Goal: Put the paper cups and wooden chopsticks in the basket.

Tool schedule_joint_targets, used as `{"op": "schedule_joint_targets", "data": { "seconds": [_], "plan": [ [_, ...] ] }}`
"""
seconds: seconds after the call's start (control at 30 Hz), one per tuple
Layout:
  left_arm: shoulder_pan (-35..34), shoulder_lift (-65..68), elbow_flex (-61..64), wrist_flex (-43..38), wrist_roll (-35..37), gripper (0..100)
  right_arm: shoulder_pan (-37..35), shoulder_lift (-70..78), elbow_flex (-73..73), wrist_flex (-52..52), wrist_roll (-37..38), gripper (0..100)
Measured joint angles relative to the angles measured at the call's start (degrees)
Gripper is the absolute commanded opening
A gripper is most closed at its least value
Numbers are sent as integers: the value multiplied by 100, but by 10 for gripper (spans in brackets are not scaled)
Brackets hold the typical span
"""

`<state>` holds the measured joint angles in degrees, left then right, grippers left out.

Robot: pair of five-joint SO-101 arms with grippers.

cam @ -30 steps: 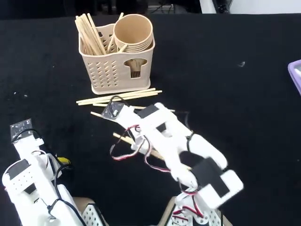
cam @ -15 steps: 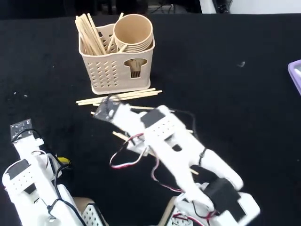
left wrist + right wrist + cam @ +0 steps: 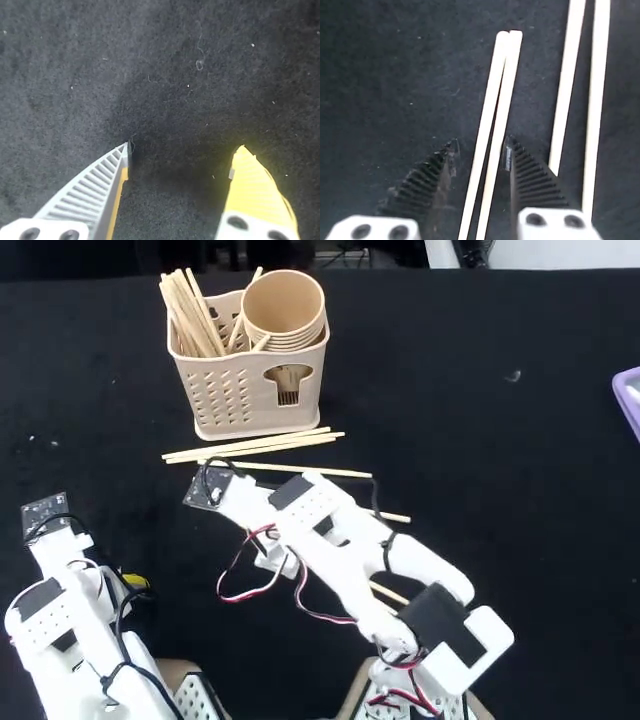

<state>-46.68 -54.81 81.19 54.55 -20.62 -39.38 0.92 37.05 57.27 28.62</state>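
A beige slotted basket (image 3: 240,400) stands at the back of the black table. It holds stacked paper cups (image 3: 285,305) and a bunch of wooden chopsticks (image 3: 190,310). Loose chopsticks (image 3: 255,445) lie just in front of it, with single ones (image 3: 300,470) nearer the arms. My right gripper (image 3: 480,145) is open low over the cloth, and a pair of chopsticks (image 3: 502,75) runs between its jaws. Two more chopsticks (image 3: 570,75) lie beside them. In the high view the right gripper (image 3: 215,490) sits below the loose sticks. My left gripper (image 3: 185,150) is open over bare cloth.
The left arm (image 3: 50,580) stays at the table's near left corner. A purple object (image 3: 628,395) pokes in at the right edge. Black cloth stretches open to the right of the basket and on the far left.
The right arm has shifted slightly leftward over the chopsticks near the basket. The left arm has not moved.
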Motion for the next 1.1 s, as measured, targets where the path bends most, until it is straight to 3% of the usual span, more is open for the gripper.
{"op": "schedule_joint_targets", "data": {
  "seconds": [0.27, 0.5, 0.93, 1.1],
  "plan": [
    [0, 0, 0, 0, 0, 321, 9, 0, 132, -229, 0, 51],
    [0, 0, 0, 0, 0, 321, 0, 0, 167, -149, 202, 211],
    [0, 0, 0, 0, 0, 321, 211, 642, -369, 237, 607, 5],
    [0, 0, 0, 0, 0, 321, 299, 791, -519, 387, 624, 11]
  ]
}}
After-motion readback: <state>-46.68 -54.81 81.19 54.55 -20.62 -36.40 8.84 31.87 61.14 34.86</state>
